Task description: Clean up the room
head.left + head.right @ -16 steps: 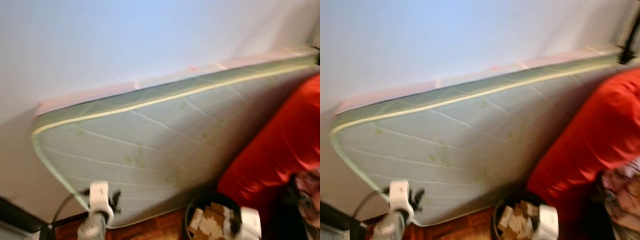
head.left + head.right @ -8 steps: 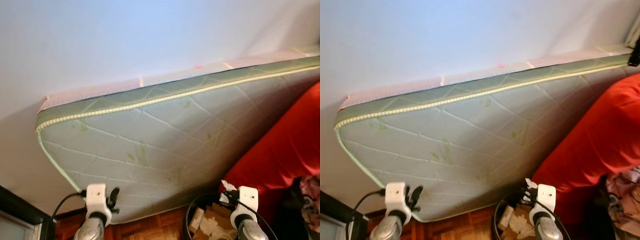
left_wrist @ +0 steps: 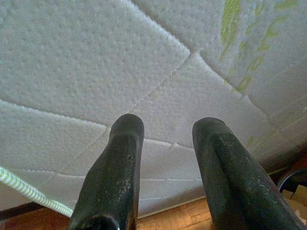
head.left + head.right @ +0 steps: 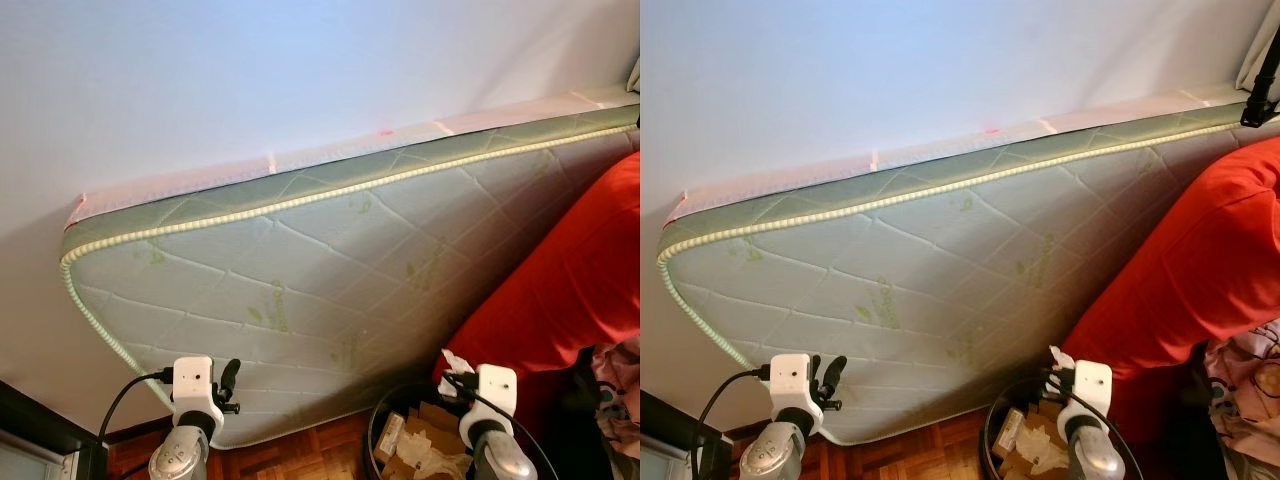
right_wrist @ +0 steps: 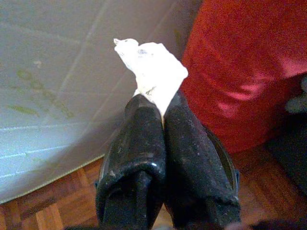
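A single crumpled white tissue (image 5: 153,72) sticks out from between the fingers of the right gripper (image 5: 160,108), which are pressed tight together on its lower end. Its long axis runs along the fingers, and its ragged tip points away from the wrist toward the mattress (image 4: 330,270). In the left eye view the same wad shows as a small white tuft at the lower right of the frame, just above the rim of the bin (image 4: 385,425).

The left gripper (image 3: 165,134) holds nothing; its two black fingers stand apart with a clear gap between them, aimed at the quilted face of the mattress.

There is one mattress, pale green with a beaded cord along its edge and faint leaf prints, standing on its long side and leaning against the white wall (image 4: 250,80). It crosses the frame on a slant, rising from the middle left to the upper right. One large red cushion or beanbag (image 4: 570,290) fills the right side of the frame and rests against the mattress. One round dark bin sits at the bottom of the frame, between the two arms, with cardboard scraps (image 4: 1025,445) and paper inside. The floor (image 4: 300,455) is reddish-brown wood parquet.
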Robot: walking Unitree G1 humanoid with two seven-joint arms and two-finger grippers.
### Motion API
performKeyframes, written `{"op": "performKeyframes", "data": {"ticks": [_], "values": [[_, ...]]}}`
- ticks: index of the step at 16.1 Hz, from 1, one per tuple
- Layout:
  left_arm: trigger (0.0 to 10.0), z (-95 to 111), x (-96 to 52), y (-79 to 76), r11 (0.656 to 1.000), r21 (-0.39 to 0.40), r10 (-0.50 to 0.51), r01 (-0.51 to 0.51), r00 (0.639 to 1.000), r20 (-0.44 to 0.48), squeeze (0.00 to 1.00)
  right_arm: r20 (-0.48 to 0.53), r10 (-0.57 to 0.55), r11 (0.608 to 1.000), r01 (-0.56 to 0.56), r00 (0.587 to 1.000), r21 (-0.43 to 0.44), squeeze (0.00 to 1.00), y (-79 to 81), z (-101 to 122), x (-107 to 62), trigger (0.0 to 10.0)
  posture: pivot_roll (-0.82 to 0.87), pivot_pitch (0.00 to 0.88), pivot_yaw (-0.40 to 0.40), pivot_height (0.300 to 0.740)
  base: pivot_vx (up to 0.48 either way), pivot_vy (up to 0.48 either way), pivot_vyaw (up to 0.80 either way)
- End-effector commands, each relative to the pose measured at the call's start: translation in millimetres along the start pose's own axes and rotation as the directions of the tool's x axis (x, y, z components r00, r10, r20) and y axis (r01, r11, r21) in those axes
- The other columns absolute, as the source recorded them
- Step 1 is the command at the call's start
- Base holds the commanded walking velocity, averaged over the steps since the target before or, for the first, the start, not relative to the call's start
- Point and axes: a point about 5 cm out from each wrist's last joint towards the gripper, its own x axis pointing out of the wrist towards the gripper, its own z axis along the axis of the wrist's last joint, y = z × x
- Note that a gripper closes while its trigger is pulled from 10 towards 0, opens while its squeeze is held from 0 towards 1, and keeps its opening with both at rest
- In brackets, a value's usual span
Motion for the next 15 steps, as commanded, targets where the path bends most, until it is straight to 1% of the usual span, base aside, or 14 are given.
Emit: {"op": "performKeyframes", "data": {"ticks": [1, 2, 4, 6, 8, 10, 11, 12, 15], "values": [[10.0, -1.7, -2.1, 3.7, 1.0, -0.009, 0.017, -0.017, 1.0, -0.013, 0.0, 0.01, 0.005, 1.0, -0.005, 1.0, -0.011, 0.0, 2.6, 1.5, 0.5, 10.0, -0.02, 0.042, 0.032, 0.705, 0.0, 0.0, 0.0], [10.0, -1.4, -1.3, 2.0, 1.0, -0.01, 0.017, -0.017, 1.0, -0.014, 0.0, 0.021, 0.015, 1.0, -0.014, 1.0, -0.008, 0.0, 4.2, 2.2, 0.4, 10.0, -0.01, 0.043, 0.032, 0.695, 0.0, 0.0, 0.0], [10.0, -1.1, 0.0, -2.9, 1.0, -0.013, 0.006, -0.006, 1.0, -0.014, 0.0, 0.038, 0.034, 0.999, -0.035, 0.999, 0.003, 0.0, 7.4, 2.0, -0.5, 10.0, -0.01, 0.043, 0.032, 0.695, 0.0, 0.0, 0.0], [10.0, -1.2, -0.5, -4.1, 1.0, -0.004, -0.011, 0.011, 1.0, -0.015, 0.0, 0.035, 0.031, 1.0, -0.031, 0.999, 0.0, 0.0, 8.0, 1.8, -0.4, 10.0, -0.01, 0.044, 0.035, 0.695, 0.0, 0.0, 0.0], [10.0, -1.2, -1.9, 0.1, 1.0, 0.0, -0.006, 0.006, 1.0, -0.015, 0.0, 0.031, 0.025, 1.0, -0.025, 0.999, -0.009, 0.0, 8.1, 2.2, 0.2, 10.0, -0.01, 0.045, 0.035, 0.695, 0.0, 0.0, 0.0], [10.0, -0.2, -2.2, 3.6, 1.0, 0.004, 0.001, -0.001, 1.0, -0.014, 0.0, 0.004, 0.02, 1.0, -0.02, 1.0, -0.012, 0.0, 9.5, 1.2, 1.6, 10.0, -0.01, 0.044, 0.034, 0.69, 0.0, 0.0, 0.0], [10.0, 0.1, -2.0, 3.7, 1.0, 0.005, 0.002, -0.002, 1.0, -0.013, 0.0, 0.021, 0.019, 1.0, -0.019, 1.0, -0.02, 0.0, 9.6, 2.8, 1.4, 10.0, 0.0, 0.044, 0.034, 0.675, 0.0, 0.0, 0.0], [10.0, 0.4, -1.6, 3.7, 1.0, 0.005, 0.002, -0.002, 1.0, -0.013, 0.0, 0.044, 0.026, 1.0, -0.026, 0.999, -0.014, 0.0, 10.7, 4.7, 1.3, 10.0, -0.01, 0.044, 0.035, 0.67, 0.0, 0.0, 0.0], [10.0, 2.2, 0.3, 2.0, 1.0, 0.003, -0.009, 0.009, 1.0, -0.01, 0.0, 0.052, 0.045, 0.999, -0.044, 0.998, -0.032, 0.0, 15.1, 6.0, 1.7, 10.0, -0.01, 0.043, 0.035, 0.67, 0.0, 0.0, 0.0]]}}
